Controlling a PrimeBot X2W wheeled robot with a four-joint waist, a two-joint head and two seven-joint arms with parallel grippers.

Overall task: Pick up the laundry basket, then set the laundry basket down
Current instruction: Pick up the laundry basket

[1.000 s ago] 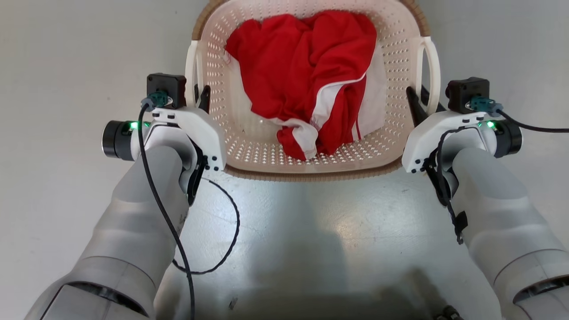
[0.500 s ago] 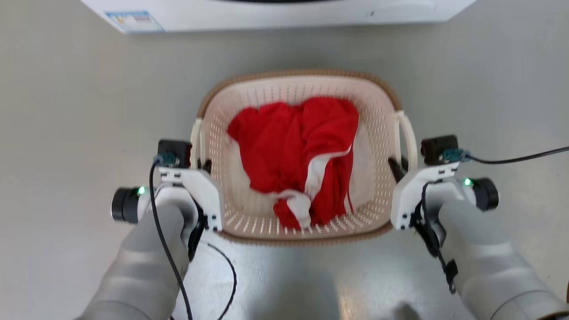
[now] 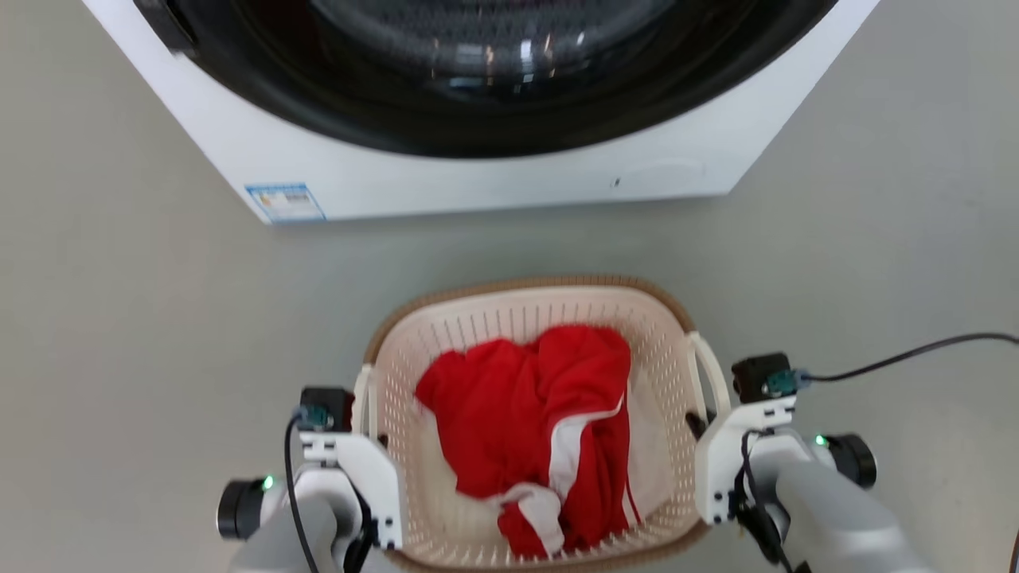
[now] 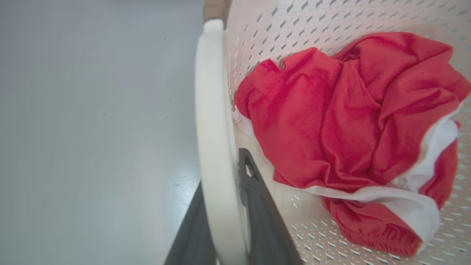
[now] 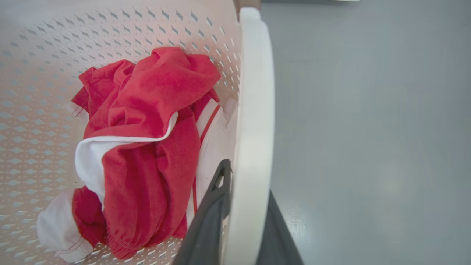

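Note:
The laundry basket [image 3: 525, 288] is cream-white and perforated with a brown woven rim, and sits low in the head view between my two arms. A crumpled red and white garment [image 3: 541, 414] lies inside it. My left gripper [image 3: 374, 436] is shut on the basket's left loop handle [image 4: 211, 110], one dark finger on each side of it. My right gripper [image 3: 700, 422] is shut on the right loop handle [image 5: 254, 110] in the same way. Whether the basket's bottom touches the floor is hidden.
A white washing machine [image 3: 478, 175] with a dark round door [image 3: 478, 72] stands just beyond the basket, a strip of grey floor [image 3: 159, 318] between them. Open floor lies to both sides. A black cable [image 3: 892, 358] trails off my right wrist.
The head camera has swung up and forward, bringing the washing machine into view. The basket and both grippers now show lower and smaller. Both grips on the handles are unchanged.

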